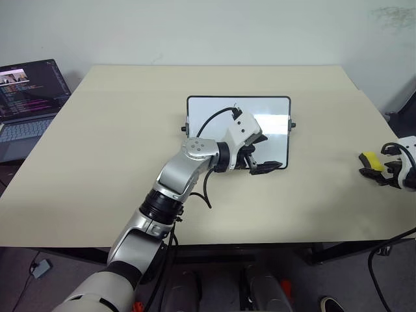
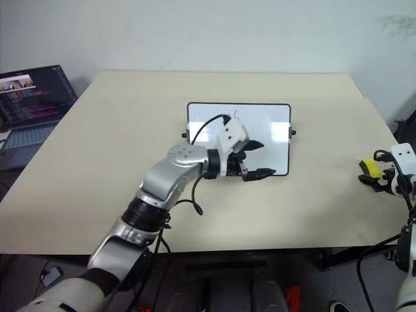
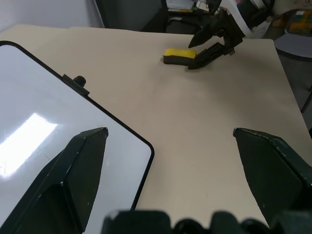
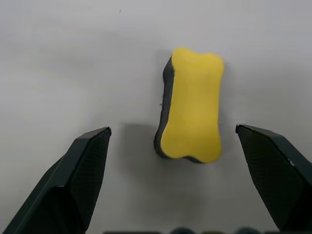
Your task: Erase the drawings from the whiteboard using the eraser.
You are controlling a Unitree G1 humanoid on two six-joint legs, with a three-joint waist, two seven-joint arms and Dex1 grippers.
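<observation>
Left arm reaches forward over the middle of the table, wrist bent so the left gripper points toward the right, sitting low over the near right corner of the whiteboard. Its two black fingers are spread wide apart, nothing between them; in the left wrist view one finger lies over the board's white surface and the other is over bare tabletop past the board's corner.

Right gripper is at the far right edge of the table, angled down, jaws wide apart and holding nothing. The eraser lies flat on the table just in front of the open fingers, yellow face up, black base underneath, not touched by either finger in the right wrist view. It is bone-shaped, and its long axis runs along the direction the right gripper points, centred between the fingers. It is well apart from the whiteboard, to the board's right.

Whiteboard lies flat mid-table, long side running left to right, black knobs on both short sides. A faint thin mark shows near its far edge; the arm covers much of the board, other drawings can't be made out.

Open laptop at the far left, off the table's edge.
</observation>
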